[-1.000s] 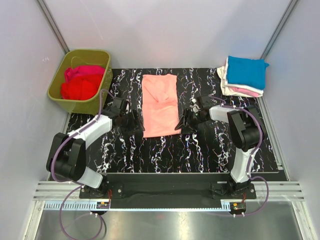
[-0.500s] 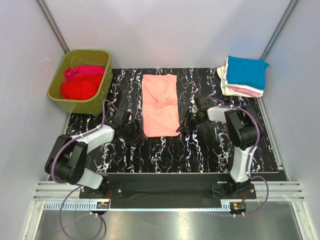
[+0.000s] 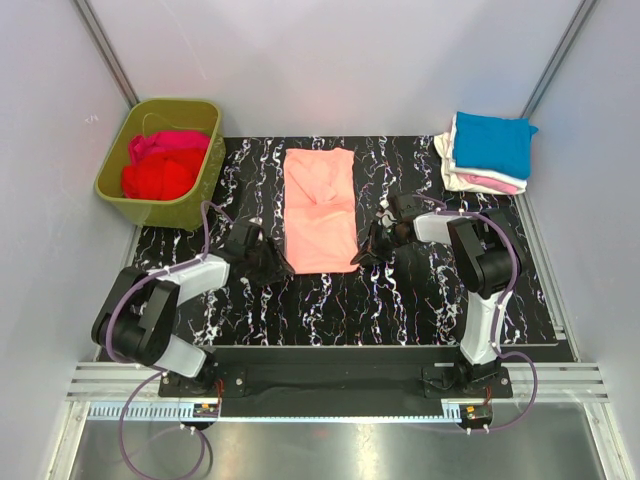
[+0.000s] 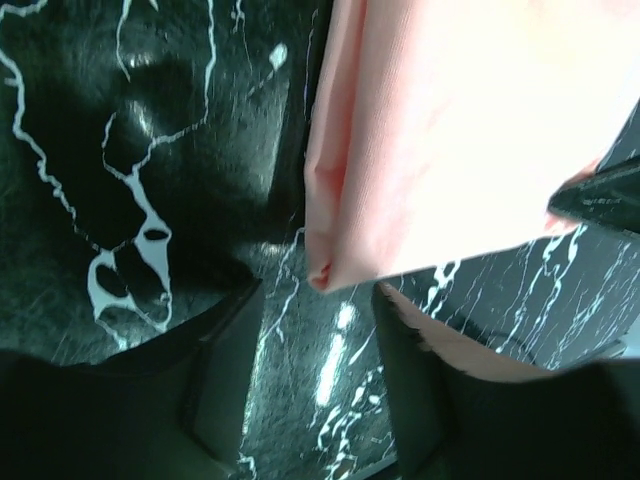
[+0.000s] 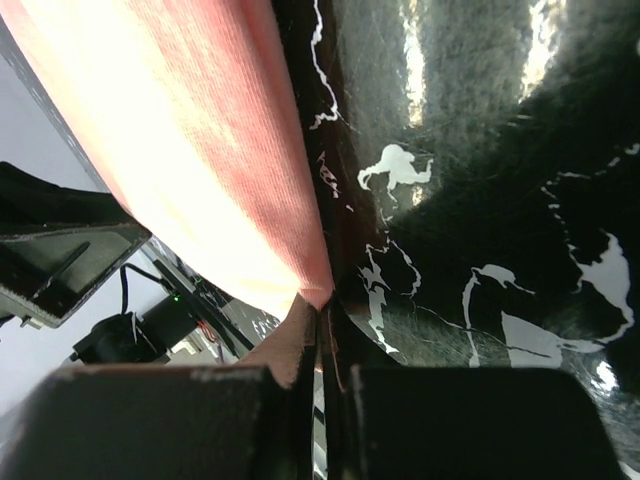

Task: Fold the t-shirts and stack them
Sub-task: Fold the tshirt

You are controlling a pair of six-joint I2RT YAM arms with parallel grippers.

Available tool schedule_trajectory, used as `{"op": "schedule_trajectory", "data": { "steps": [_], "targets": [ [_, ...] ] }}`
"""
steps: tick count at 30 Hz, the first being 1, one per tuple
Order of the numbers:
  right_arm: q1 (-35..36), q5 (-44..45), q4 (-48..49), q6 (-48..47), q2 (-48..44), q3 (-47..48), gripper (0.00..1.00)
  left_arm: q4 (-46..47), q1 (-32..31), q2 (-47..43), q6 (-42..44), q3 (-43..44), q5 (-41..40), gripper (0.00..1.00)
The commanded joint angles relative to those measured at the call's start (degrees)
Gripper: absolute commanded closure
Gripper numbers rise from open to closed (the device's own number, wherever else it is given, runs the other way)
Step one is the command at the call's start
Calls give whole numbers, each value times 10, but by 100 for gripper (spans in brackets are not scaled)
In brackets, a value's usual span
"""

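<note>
The salmon-pink t-shirt (image 3: 320,205) lies folded into a long strip on the black marbled table (image 3: 400,300). My left gripper (image 3: 276,263) is open at the strip's near left corner. In the left wrist view that corner (image 4: 322,272) sits just ahead of the gap between the fingers (image 4: 225,370). My right gripper (image 3: 364,254) is at the near right corner. In the right wrist view it (image 5: 322,318) is shut on the tip of the shirt's corner (image 5: 312,285).
An olive-green tub (image 3: 203,175) at the back left holds a red t-shirt (image 3: 158,178) and a magenta one (image 3: 168,142). A folded stack stands at the back right, with a bright blue t-shirt (image 3: 492,143) on top of cream and pink ones (image 3: 480,183).
My left gripper has moved right and a little nearer, up to the shirt's near left corner. My right gripper has closed in on the near right corner.
</note>
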Motion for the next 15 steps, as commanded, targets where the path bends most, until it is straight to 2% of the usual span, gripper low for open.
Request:
{"op": "schedule_trajectory", "data": {
  "steps": [1, 5, 8, 12, 14, 15],
  "targets": [
    [6, 8, 5, -18, 17, 12, 100, 54, -2, 21, -15, -8, -29, 49],
    [5, -1, 5, -21, 21, 14, 100, 68, -2, 35, -27, -7, -46, 60],
    [6, -3, 3, -22, 22, 16, 100, 82, -7, 41, -29, 3, -59, 72],
    [6, -10, -3, -20, 9, 6, 100, 49, -12, 31, -24, 24, -83, 92],
    [6, -10, -4, -18, -8, -9, 100, 26, -19, 5, -15, 31, -92, 100],
    [6, -10, -3, -14, -32, -30, 100, 2, -20, -8, -13, 31, -103, 100]
  ]
}}
